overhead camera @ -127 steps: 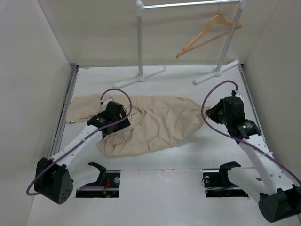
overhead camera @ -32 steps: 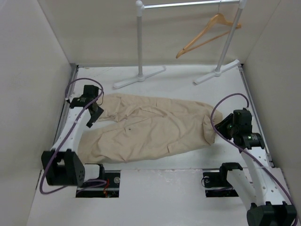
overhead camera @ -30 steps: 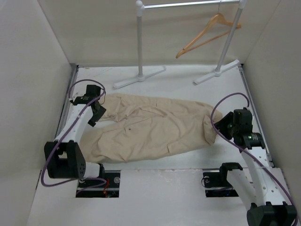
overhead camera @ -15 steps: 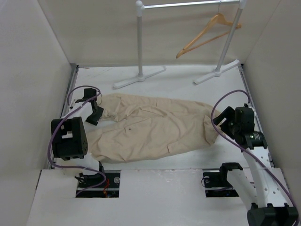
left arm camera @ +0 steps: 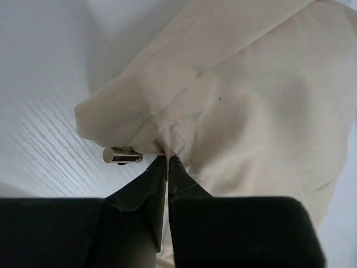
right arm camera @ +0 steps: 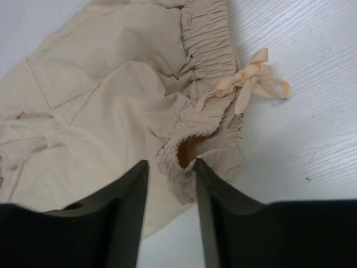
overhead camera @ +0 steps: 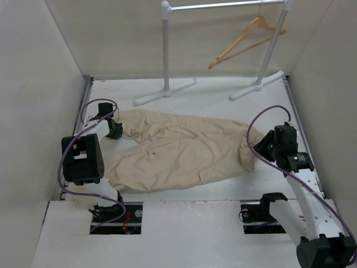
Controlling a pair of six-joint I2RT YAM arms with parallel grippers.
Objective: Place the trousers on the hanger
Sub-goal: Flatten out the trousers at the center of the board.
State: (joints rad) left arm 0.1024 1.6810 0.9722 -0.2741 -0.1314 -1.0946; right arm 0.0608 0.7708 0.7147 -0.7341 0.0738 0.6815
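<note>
Limp trousers (overhead camera: 178, 151) are sprawling mid-frame; left hand (left arm camera: 167, 159) is pinching a cuff (left arm camera: 111, 123), right hand (right arm camera: 170, 167) is gaping over the waistband (right arm camera: 206, 67), likely the firmest hold.

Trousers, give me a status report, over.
Left gripper shut on trousers at leg end. Right gripper open over the waistband. Hanger empty on rack.

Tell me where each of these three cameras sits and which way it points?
Top external: high behind the arm bases, looking down at the table; shows the left arm, the right arm, the trousers and the hanger.
Left wrist: on the left arm, looking past the left gripper, shut on a trousers edge.
Right wrist: on the right arm, looking past the open right gripper at the gathered drawstring end.
Shared: all see the trousers.
</note>
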